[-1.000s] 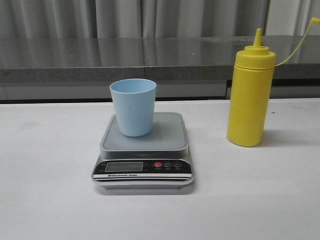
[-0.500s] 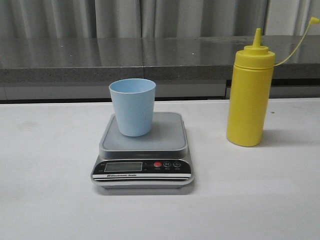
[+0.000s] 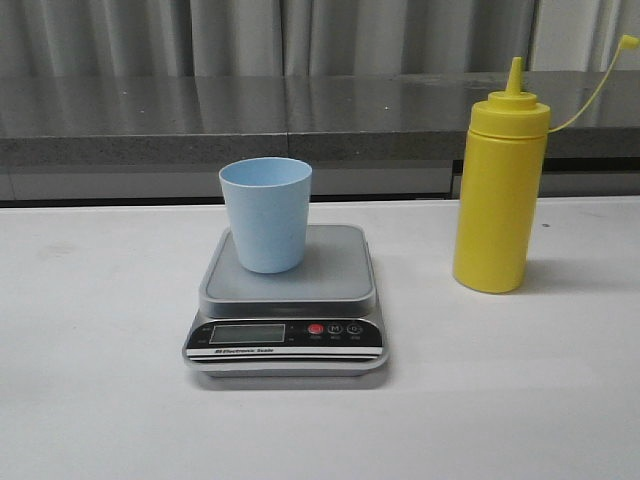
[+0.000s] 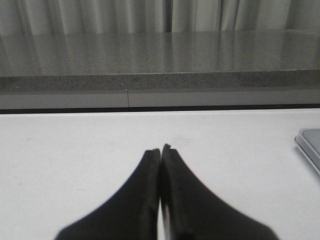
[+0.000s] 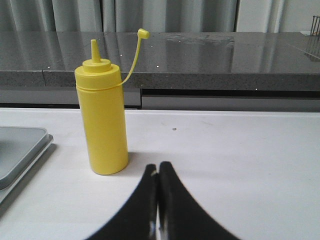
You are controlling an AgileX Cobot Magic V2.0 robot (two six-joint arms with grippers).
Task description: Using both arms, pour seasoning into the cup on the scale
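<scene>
The light blue cup stands upright on the steel platform of the silver-grey scale at the table's middle. The tall yellow seasoning bottle stands upright to the right of the scale, its cap hanging open on its strand. Neither arm shows in the front view. My left gripper is shut and empty over bare table, with a corner of the scale off to one side. My right gripper is shut and empty, a short way in front of the seasoning bottle; the scale's edge shows beside it.
The white table ends at a grey stone ledge with curtains behind it.
</scene>
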